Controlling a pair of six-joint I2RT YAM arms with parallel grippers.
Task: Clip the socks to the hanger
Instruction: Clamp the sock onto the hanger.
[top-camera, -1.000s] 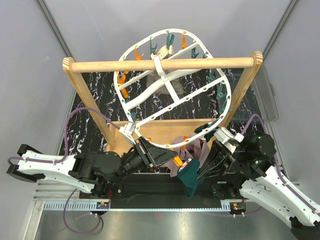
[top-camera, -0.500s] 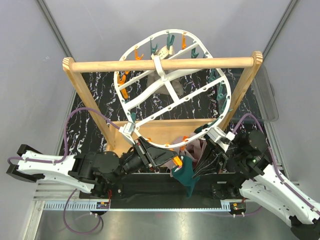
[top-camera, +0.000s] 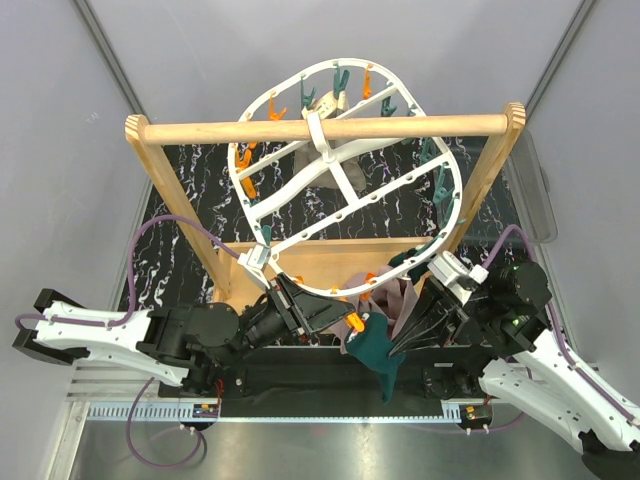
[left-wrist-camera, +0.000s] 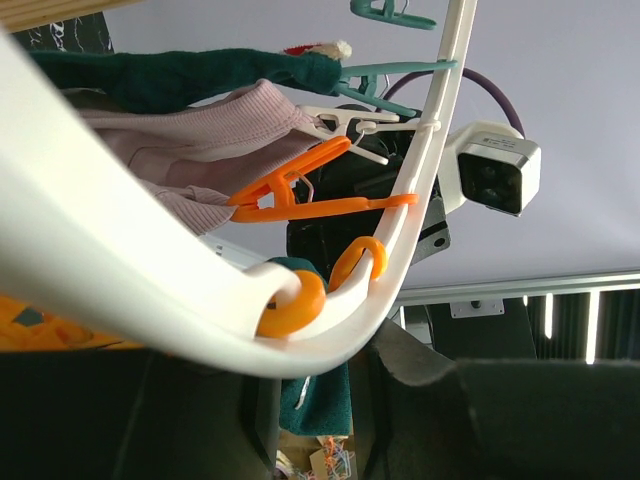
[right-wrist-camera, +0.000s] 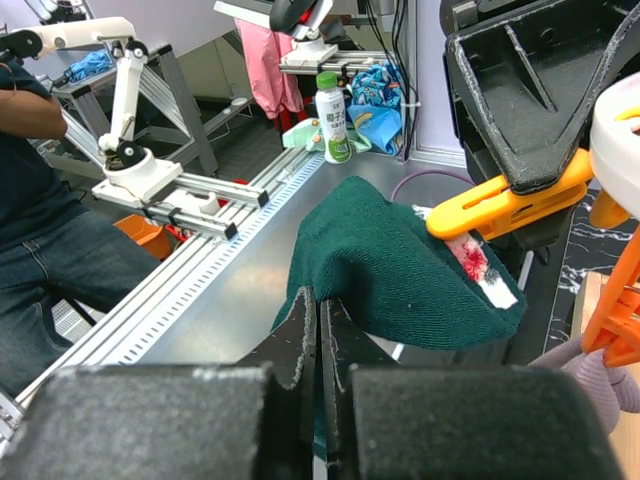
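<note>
**Feeding the teal sock into the orange pin**

The right gripper (right-wrist-camera: 318, 330) is clenched on a fold of the teal sock (right-wrist-camera: 400, 270) and holds it draped just under the orange clothespin (right-wrist-camera: 500, 205). The left gripper (top-camera: 338, 316) is clamped on that pin at the near rim of the hanger (left-wrist-camera: 100, 260), beside a mauve sock (left-wrist-camera: 200, 130) hanging there. As I judge it, the sock's edge should go squarely and deep into the pin's mouth before the left pincer eases off, and the right should let go last. The sock's small white tag carries red marks that cannot be read. Farther off, a green-capped bottle (right-wrist-camera: 335, 120) has a label too small to read.
</note>
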